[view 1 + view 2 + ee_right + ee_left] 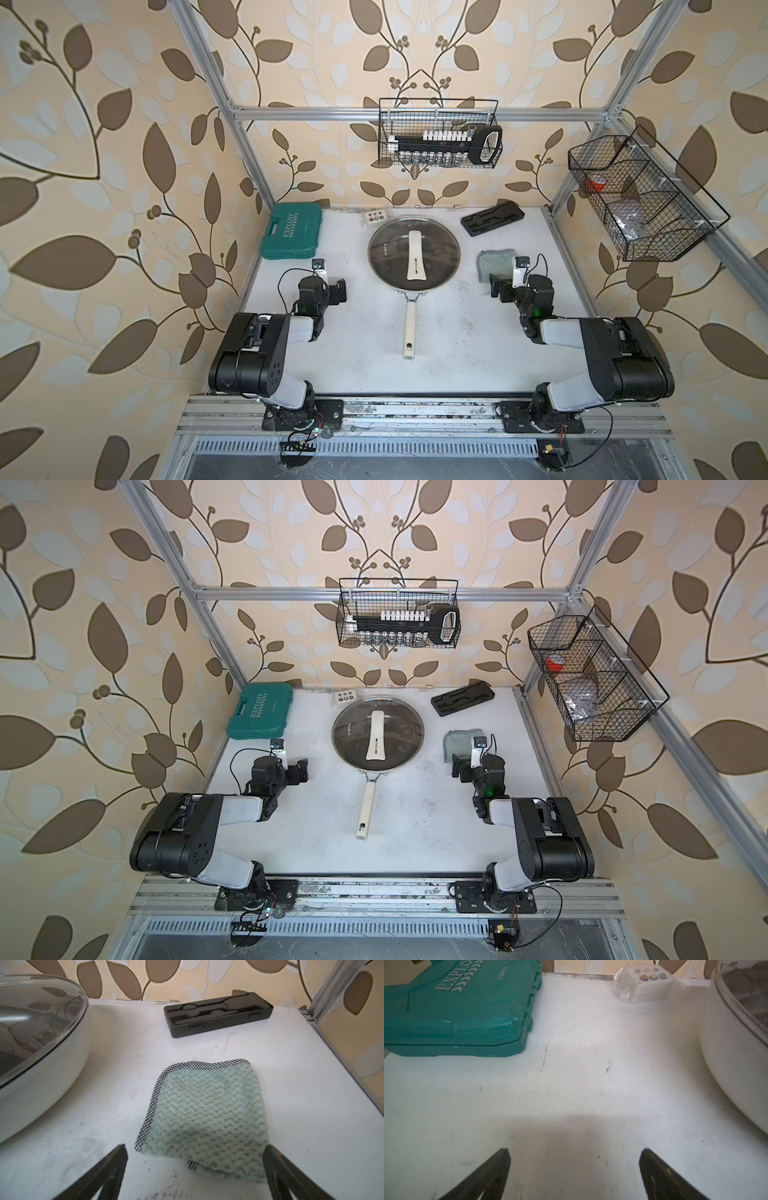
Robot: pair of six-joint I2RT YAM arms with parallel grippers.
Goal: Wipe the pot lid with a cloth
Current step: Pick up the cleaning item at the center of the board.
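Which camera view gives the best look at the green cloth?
The right wrist view: the cloth fills the middle, weave and checked trim clear. In both top views it is small, its near edge hidden behind the right arm. The left wrist view does not show it.

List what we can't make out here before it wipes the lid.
Grey-green knit cloth: its near corner lies under the right gripper in both top views.
Round clear glass pot lid: the left wrist view's edge cuts off all but a rim slice; reflections mask any dirt.
Black wire side basket: mesh hides its pale bagged contents, too small in both top views.
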